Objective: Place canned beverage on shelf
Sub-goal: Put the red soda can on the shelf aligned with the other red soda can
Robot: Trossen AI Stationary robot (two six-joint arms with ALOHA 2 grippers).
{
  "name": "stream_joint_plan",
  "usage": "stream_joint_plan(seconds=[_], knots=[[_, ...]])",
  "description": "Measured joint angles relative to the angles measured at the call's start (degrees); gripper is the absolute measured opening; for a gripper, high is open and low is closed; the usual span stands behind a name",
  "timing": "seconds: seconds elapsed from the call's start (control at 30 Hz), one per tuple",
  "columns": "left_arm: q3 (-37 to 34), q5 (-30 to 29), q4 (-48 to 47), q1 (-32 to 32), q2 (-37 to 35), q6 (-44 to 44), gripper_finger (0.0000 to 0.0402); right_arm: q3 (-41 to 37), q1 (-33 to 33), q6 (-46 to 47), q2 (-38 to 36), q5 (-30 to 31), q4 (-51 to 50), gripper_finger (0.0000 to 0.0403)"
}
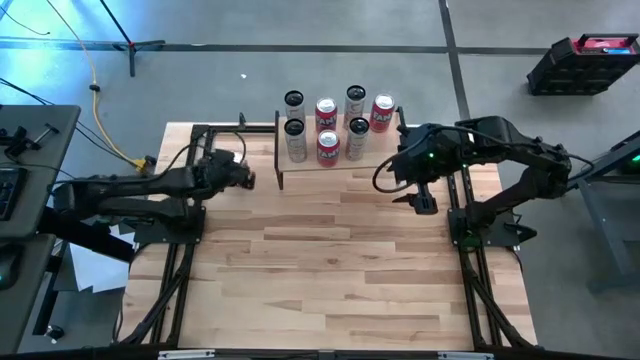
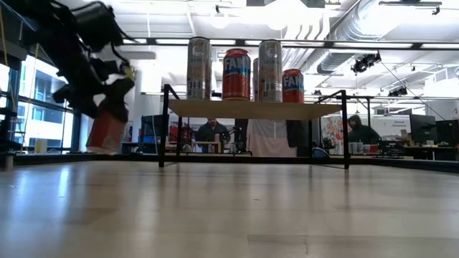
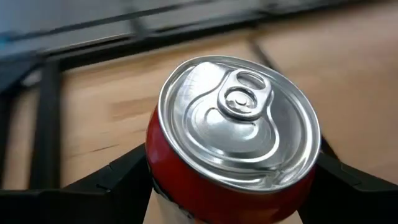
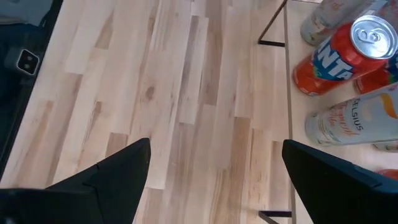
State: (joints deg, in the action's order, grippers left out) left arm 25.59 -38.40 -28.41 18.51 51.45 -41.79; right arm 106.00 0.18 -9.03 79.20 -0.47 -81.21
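My left gripper [image 1: 245, 178] is shut on a red can with a silver top [image 3: 236, 112], just left of the shelf; in the high view the gripper hides the can. The low view shows the can [image 2: 106, 132] below the gripper [image 2: 107, 100], close over the table. The shelf [image 1: 375, 152], a light plank on thin black legs [image 2: 251, 109], stands at the table's far middle and carries several upright cans [image 1: 327, 140]. My right gripper [image 1: 422, 200] is open and empty just right of the shelf, and its wrist view [image 4: 214, 180] looks down at the table. My left gripper pinches the red can's side wall just below the top rim [image 3: 163, 168] between its two fingers [image 3: 112, 177], one on each side. The fingers come from above. The can hangs below them, nearly upright, its bottom [image 2: 104, 149] seemingly a little clear of the table.
An orange Fanta can [image 4: 339, 59] and a white Celsius can [image 4: 354, 124] stand at the shelf's right end near my right gripper. Black frame rails [image 1: 185, 150] run along the table's left and right edges. Bare wooden table [image 1: 330, 260] lies in front of the shelf.
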Motion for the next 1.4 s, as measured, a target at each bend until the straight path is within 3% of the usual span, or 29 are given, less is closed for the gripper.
stream_joint_plan(seconds=[0.13, 0.33, 0.5, 0.6, 0.8, 1.0, 1.3, 1.4], knots=[[0.01, 4.93, -1.91, -5.73, -3.29, 10.98, 0.029, 0.0, 1.04, 0.47, 0.0, 0.01, 1.72, 0.0348], [0.01, 11.48, -5.45, -12.09, -8.98, 14.88, 0.029, 0.0, 1.96, 3.69, 0.02, 0.02, 3.77, 0.0348], [0.08, 21.03, 0.61, -18.79, -11.66, 18.02, 0.029, 0.0, 2.95, 7.4, 0.02, 0.25, 5.33, 0.0348], [0.07, 23.15, 7.74, -23.3, -11.04, 20.09, 0.029, 0.07, 4.77, 8.31, 0.32, 0.51, 6.91, 0.0348], [0.13, 23.27, 24.17, -33.48, -3.14, 22.74, 0.029, 0.11, 12.11, 11.62, 2.98, 3.25, 8.86, 0.0348], [0.45, 19.61, 35.88, -41.23, 8.06, 24.01, 0.029, 0.09, 19.55, 21.97, 6.49, 11.58, 7.94, 0.0348], [13.0, 19.27, 34.83, -47.44, 24.77, 24.11, 0.029, 0.09, 31.13, 42.47, 12.12, 22.1, 7.65, 0.0348], [16.29, 15.19, 34.01, -49.27, 29.42, 25.46, 0.029, 0.07, 35.46, 50.0, 15.46, 26.06, 7.95, 0.0348]])
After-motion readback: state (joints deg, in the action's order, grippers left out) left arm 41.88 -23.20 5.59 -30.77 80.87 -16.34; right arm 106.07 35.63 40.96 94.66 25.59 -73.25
